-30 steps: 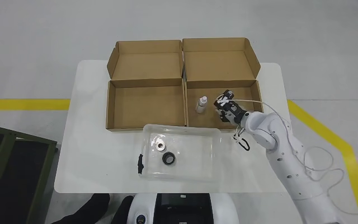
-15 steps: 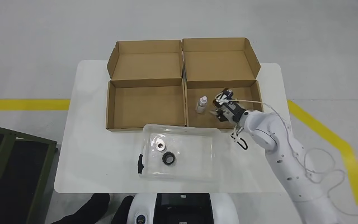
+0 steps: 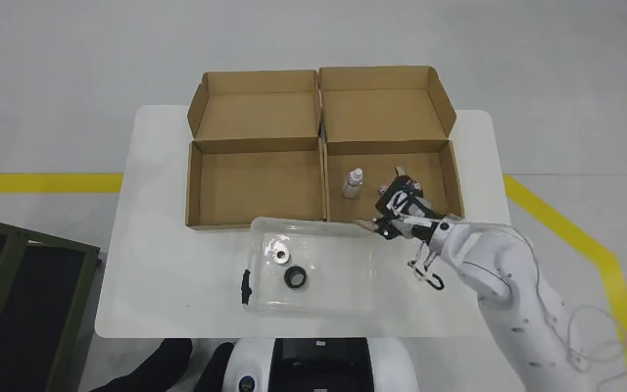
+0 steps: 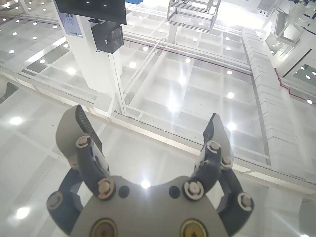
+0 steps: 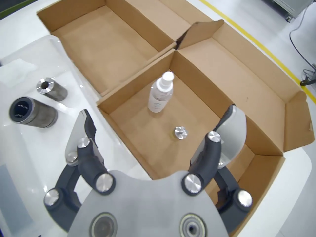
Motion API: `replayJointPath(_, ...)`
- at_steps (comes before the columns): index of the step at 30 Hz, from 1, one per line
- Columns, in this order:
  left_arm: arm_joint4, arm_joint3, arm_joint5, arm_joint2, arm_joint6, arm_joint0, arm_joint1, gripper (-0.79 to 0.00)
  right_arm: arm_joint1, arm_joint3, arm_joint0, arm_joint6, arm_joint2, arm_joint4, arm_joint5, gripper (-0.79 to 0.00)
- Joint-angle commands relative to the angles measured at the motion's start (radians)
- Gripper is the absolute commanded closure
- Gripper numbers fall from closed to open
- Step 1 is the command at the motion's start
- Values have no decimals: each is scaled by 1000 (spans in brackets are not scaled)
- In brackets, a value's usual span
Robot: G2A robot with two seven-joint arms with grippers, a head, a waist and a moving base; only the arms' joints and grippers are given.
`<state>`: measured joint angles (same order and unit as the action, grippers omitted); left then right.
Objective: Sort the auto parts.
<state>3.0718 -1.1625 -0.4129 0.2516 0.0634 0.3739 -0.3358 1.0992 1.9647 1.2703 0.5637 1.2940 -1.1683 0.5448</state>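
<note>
Since two metal cylinders sit in the clear tub (image 3: 338, 274), low in the middle of the top view, I judge the step in hand to be fetching one of them for a box. The smaller cylinder (image 3: 281, 254) and the bigger cylinder (image 3: 296, 278) look to stand on end in the tub's picture-left half, near each other but apart. My right gripper (image 3: 382, 206) hangs right of centre, over the line where the tub's far rim meets the near wall of the right-hand box (image 3: 431, 167), fingers spread wide and holding nothing. I would lift enough to clear that rim and carry the gripper across toward the lower left. I would then come down straight over one cylinder, turning the wrist so that neither finger drops into the narrow gap beside its neighbour. Smooth metal may slip, so I would close around the middle of its height, slowly, and watch that the light tub does not slide on the table (image 3: 157, 245). The spray bottle (image 5: 160, 97) and a small metal cap (image 5: 180, 132) are in the right-hand box, and the other box (image 3: 257, 184) sits beside it, left of centre. My left gripper (image 4: 146, 114) points up at the ceiling, fingers apart and bare.
</note>
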Motion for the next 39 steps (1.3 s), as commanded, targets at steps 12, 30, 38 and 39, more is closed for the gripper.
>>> replayJointPath(12, 0, 0, 0, 0, 0, 0, 0, -785, -6, 117, 62, -8, -105, -25, 129, -785)
replayJointPath(30, 0, 0, 0, 0, 0, 0, 0, -785, 25, -20, -50, -25, -349, -108, 146, -785)
replayJointPath(38, 0, 0, 0, 0, 0, 0, 0, -785, 42, -96, -105, -19, -414, -129, 119, -785)
replayJointPath(39, 0, 0, 0, 0, 0, 0, 0, -785, 45, -104, -111, -20, -422, -131, 113, -785)
